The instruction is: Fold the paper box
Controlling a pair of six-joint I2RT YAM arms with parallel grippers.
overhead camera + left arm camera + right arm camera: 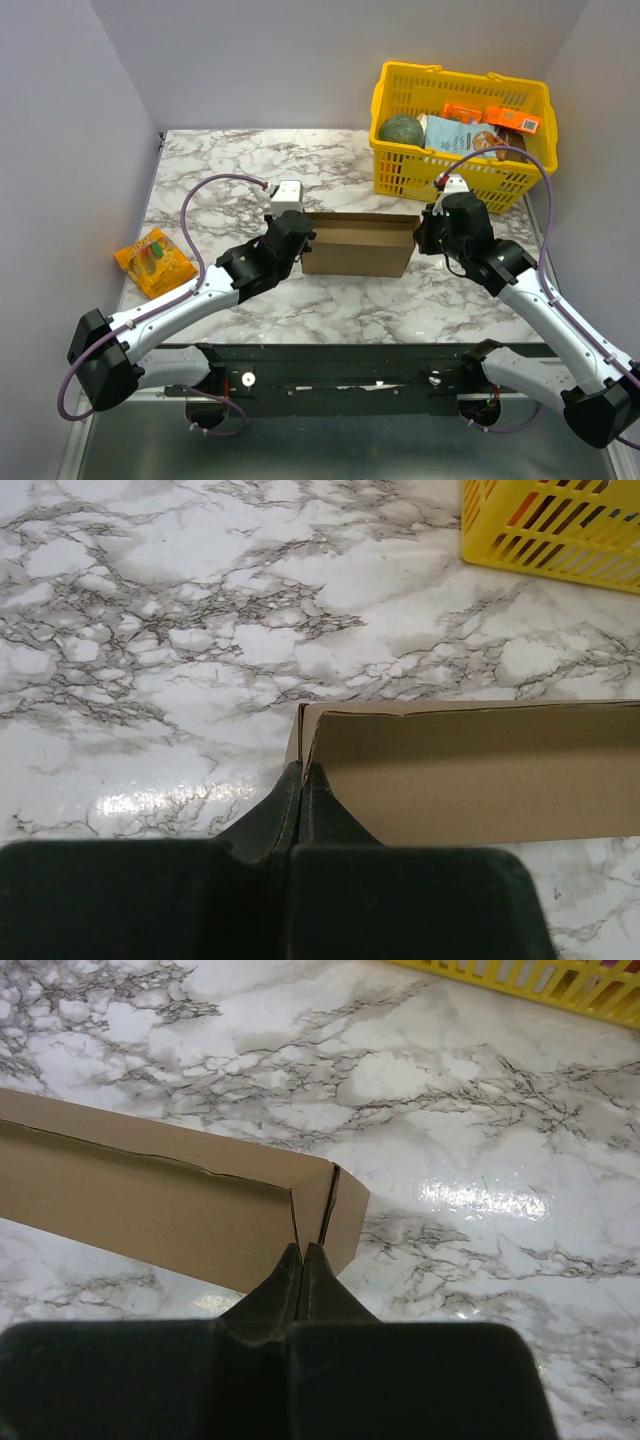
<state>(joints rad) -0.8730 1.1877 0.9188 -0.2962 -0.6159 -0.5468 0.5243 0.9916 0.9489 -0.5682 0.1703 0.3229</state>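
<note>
The paper box (pixel 358 250) is a plain brown cardboard box standing mid-table between my two arms. My left gripper (pixel 303 240) is at its left end. In the left wrist view the gripper (pixel 302 768) is shut, with the end wall of the box (pixel 480 770) pinched at the tips. My right gripper (pixel 420 235) is at the right end. In the right wrist view this gripper (pixel 303 1248) is shut on the end wall of the box (pixel 150 1200), between two slits at the corner.
A yellow plastic basket (pixel 400 170) holding groceries stands at the back right, close behind the right gripper; its wall (pixel 560 530) also shows from the left wrist. An orange snack packet (pixel 155 262) lies near the table's left edge. Grey walls close in both sides.
</note>
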